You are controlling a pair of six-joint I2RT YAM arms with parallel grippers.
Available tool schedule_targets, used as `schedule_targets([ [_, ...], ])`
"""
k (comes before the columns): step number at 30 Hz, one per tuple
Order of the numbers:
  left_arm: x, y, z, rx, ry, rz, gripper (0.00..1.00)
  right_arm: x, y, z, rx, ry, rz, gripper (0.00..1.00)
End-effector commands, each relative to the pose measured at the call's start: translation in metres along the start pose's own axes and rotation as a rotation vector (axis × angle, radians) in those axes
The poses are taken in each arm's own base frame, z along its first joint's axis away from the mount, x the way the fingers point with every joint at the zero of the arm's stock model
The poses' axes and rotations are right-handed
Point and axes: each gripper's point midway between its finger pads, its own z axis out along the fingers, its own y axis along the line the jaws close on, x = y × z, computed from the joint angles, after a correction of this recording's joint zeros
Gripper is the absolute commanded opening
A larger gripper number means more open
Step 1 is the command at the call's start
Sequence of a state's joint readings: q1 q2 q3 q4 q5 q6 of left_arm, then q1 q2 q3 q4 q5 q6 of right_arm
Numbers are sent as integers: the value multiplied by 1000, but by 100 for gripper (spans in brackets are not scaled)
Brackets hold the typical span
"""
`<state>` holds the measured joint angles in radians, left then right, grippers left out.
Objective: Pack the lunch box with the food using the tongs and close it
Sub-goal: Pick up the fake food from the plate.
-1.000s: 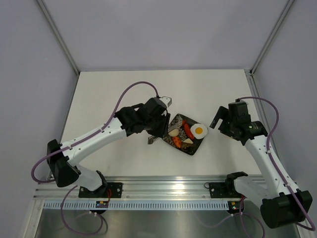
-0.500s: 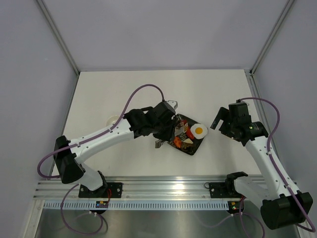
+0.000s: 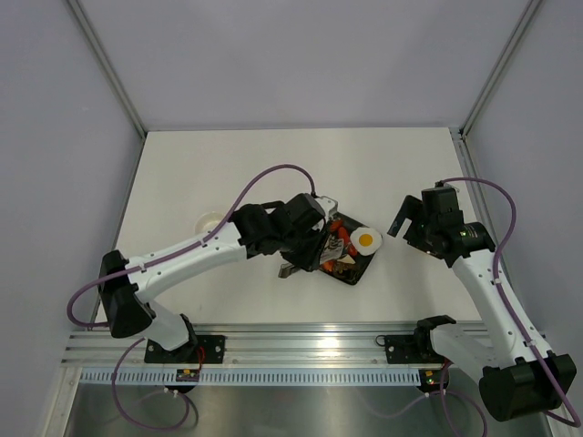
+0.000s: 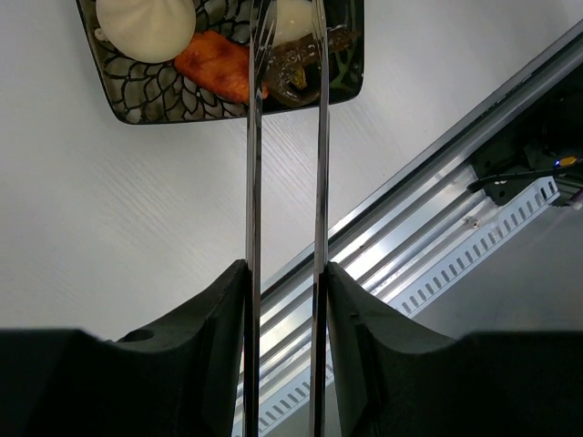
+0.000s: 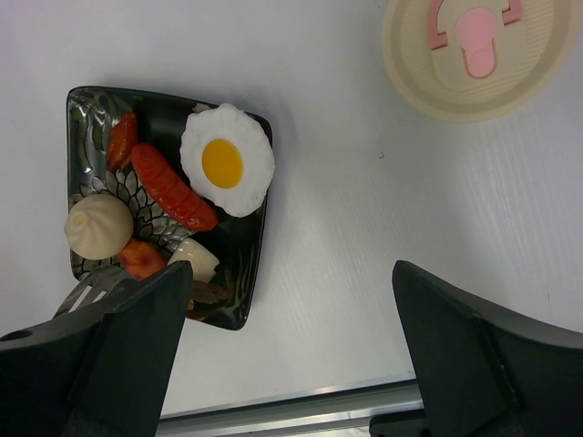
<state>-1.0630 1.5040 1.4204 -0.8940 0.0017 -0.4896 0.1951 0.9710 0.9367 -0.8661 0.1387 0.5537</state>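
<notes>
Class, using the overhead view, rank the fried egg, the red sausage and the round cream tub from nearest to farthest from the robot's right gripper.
1. Fried egg: at the right edge of the black plate, just left of the right gripper.
2. Red sausage: on the plate, left of the egg.
3. Round cream tub: far off on the left side.
</notes>
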Motion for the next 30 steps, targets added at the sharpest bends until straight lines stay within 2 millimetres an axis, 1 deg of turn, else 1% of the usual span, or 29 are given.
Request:
schedule_targets([
  [1, -5, -9, -23, 70, -36, 120, 40, -14, 5, -7, -15, -39, -1, 100],
  [3, -3, -8, -25, 78, -30, 163, 40, -13, 6, -6, -15, -35, -1, 100],
  [6, 0, -13, -30, 110, -32, 232, 40, -14, 7, -7, -21, -41, 1, 100],
  [10, 3, -9, -33, 86, -22, 332, 41, -15, 7, -7, -21, -42, 3, 99],
  [12, 4, -12, -33, 78, -24, 387, 41, -14, 7, -7, -23, -39, 4, 99],
  [15, 2, -15, -30, 43, -38, 445, 41, -13, 8, -6, -27, -35, 5, 99],
  [22, 3, -14, -14, -51, -28, 553, 44, -10, 7, -5, -27, -23, -2, 99],
  [25, 2, -14, -12, -59, -39, 566, 45, -9, 4, -6, -18, -25, -3, 100],
  [30, 2, -12, -2, -80, -31, 590, 48, -6, 5, -4, -27, -16, 1, 100],
])
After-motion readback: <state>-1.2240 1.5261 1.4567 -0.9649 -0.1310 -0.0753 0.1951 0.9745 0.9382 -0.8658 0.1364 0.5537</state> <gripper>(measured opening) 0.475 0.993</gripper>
